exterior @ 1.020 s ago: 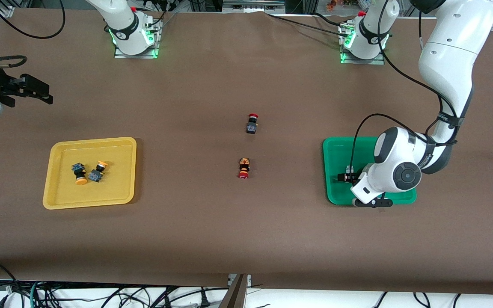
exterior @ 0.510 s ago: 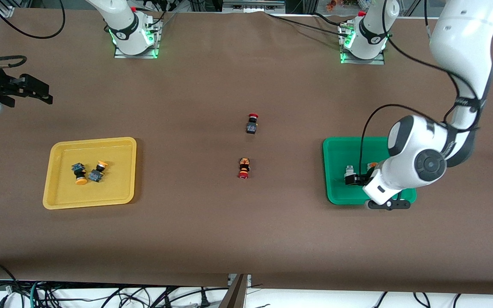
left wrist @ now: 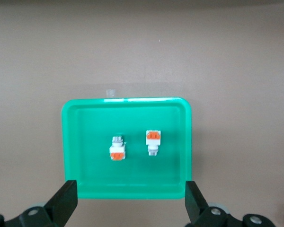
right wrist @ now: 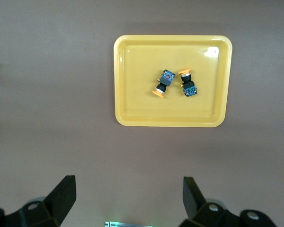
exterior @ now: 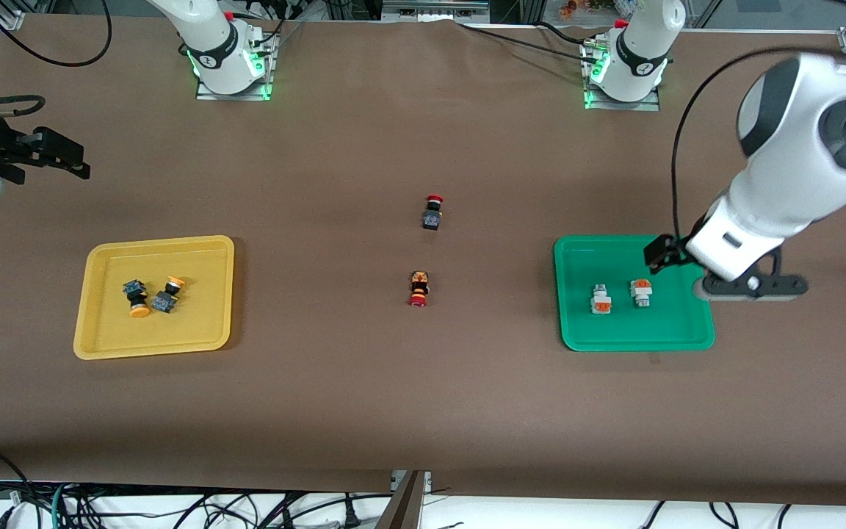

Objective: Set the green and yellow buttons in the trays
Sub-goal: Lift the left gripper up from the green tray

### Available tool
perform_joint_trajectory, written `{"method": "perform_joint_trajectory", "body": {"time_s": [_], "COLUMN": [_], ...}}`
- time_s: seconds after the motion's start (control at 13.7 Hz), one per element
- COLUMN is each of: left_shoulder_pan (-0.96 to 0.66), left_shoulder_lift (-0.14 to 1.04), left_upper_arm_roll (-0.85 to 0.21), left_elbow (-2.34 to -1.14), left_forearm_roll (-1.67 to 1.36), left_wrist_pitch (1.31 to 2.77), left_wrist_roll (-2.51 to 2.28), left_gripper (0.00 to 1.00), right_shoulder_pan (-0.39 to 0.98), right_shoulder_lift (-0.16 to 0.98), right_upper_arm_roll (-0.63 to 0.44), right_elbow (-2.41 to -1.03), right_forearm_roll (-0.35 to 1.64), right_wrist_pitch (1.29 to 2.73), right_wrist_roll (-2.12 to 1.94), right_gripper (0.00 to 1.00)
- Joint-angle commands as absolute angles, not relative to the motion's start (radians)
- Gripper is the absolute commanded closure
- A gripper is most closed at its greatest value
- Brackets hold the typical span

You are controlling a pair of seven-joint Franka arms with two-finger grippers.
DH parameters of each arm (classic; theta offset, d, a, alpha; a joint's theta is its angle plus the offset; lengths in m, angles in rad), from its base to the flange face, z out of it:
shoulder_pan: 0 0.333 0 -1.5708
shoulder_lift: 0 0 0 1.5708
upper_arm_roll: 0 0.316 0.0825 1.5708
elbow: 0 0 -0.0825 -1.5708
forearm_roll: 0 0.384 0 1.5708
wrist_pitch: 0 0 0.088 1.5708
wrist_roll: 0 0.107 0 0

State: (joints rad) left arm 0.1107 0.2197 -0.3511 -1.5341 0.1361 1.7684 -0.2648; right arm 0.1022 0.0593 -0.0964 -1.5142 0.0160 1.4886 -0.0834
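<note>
Brown table cover (exterior: 364,382) spans the whole work surface, matte, a few faint creases. Two red-capped switches lie on it mid-table, apart from each other. The farther red-capped switch (exterior: 432,213) has a dark body and its cap points away from the front camera. The nearer red-capped switch (exterior: 418,288) has orange on the body and its cap points toward the front camera. Black cables (exterior: 195,510) tangle along the table edge closest to the front camera. Metal frame post (exterior: 407,499) stands at the middle of that edge.
</note>
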Motion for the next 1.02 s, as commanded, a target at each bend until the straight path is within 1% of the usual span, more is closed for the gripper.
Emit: {"method": "perform_joint_trajectory", "body": {"time_s": [0.0, 0.22, 0.44, 0.51, 0.58, 0.66, 0.73, 0.8, 0.95], "left_shoulder_pan": [0.120, 0.136, 0.158, 0.138, 0.068, -0.021, -0.079, -0.104, -0.100], "left_shoulder_lift": [0.128, 0.103, 0.040, 0.037, 0.034, 0.026, 0.015, 0.005, 0.002], "left_upper_arm_roll": [-0.354, -0.350, -0.335, -0.284, -0.194, -0.076, -0.005, 0.032, 0.055], "left_elbow": [-1.568, -1.566, -1.598, -1.594, -1.598, -1.604, -1.630, -1.658, -1.687], "left_forearm_roll": [0.081, 0.034, -0.018, -0.020, -0.021, -0.021, -0.025, -0.031, -0.058], "left_wrist_pitch": [1.712, 1.663, 1.628, 1.618, 1.615, 1.609, 1.612, 1.615, 1.618], "left_wrist_roll": [-0.223, -0.180, -0.152, -0.143, -0.112, -0.085, -0.080, -0.078, -0.075], "left_gripper": [0.00, 0.00, 0.00, 0.00, 0.00, 0.00, 0.00, 0.00, 0.00], "right_shoulder_pan": [0.092, 0.094, 0.092, 0.092, 0.092, 0.092, 0.092, 0.092, 0.092], "right_shoulder_lift": [0.067, 0.067, 0.067, 0.067, 0.067, 0.067, 0.067, 0.067, 0.067], "right_upper_arm_roll": [-0.092, -0.091, -0.092, -0.092, -0.092, -0.091, -0.092, -0.092, -0.092], "right_elbow": [-1.491, -1.491, -1.491, -1.491, -1.491, -1.491, -1.491, -1.491, -1.491], "right_forearm_roll": [0.008, 0.008, 0.008, 0.008, 0.008, 0.008, 0.008, 0.008, 0.008], "right_wrist_pitch": [1.479, 1.479, 1.479, 1.479, 1.479, 1.479, 1.479, 1.479, 1.479], "right_wrist_roll": [-0.091, -0.091, -0.091, -0.091, -0.091, -0.091, -0.091, -0.091, -0.091], "right_gripper": [0.00, 0.00, 0.00, 0.00, 0.00, 0.00, 0.00, 0.00, 0.00]}}
